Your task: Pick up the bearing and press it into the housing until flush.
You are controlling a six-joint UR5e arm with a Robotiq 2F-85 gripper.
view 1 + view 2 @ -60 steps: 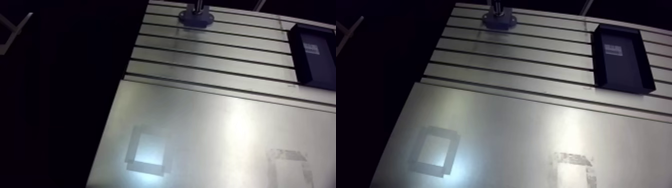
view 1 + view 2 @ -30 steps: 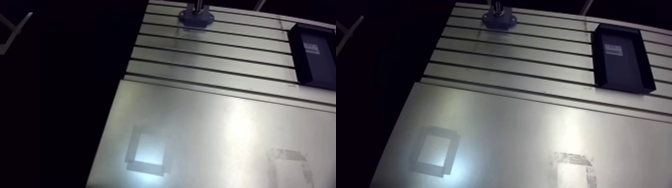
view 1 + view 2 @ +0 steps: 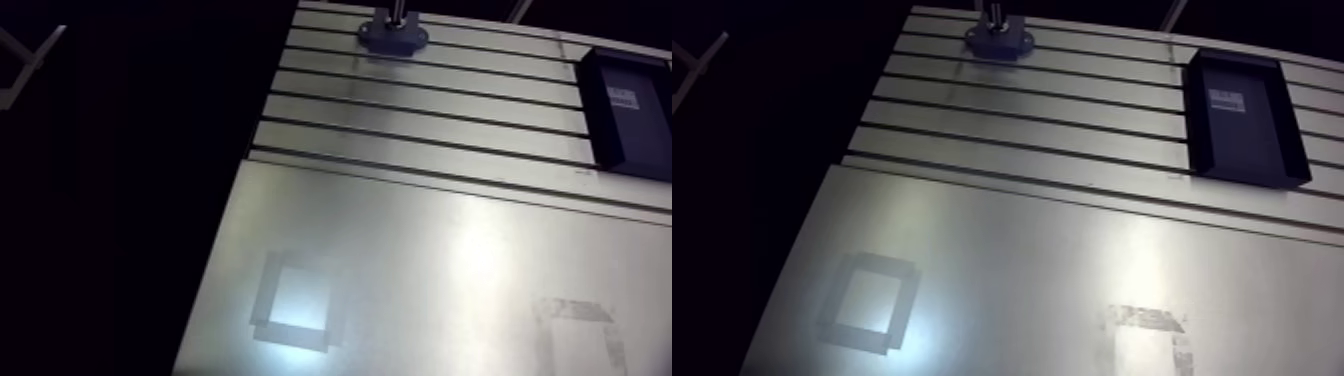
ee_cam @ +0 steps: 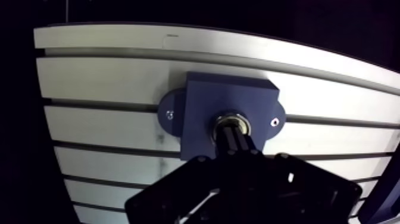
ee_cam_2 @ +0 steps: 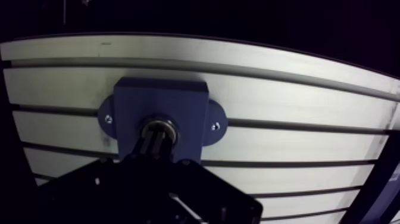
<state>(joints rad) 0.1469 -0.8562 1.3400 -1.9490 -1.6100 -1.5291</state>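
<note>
One bearing (image 4: 233, 123) sits in one blue housing (image 4: 201, 107), one black tray (image 3: 1252, 145) well apart.

Dim light, soft glare patches on the table (image 3: 480, 260), the tool (image 4: 233, 142) an unlit black silhouette

the dark tool (image 4: 233, 136) hides the near part of the bearing (image 4: 233, 115) and housing (image 4: 205, 98); its grip is unreadable. the label (image 3: 1225, 98) in the black tray (image 3: 1249, 148) is too small to read.

The arm view is looking down from afar across the counter (image 3: 420, 230) toward its far edge, the wrist view closely down onto the housing (image 4: 202, 101) there, both sharing it.
</note>
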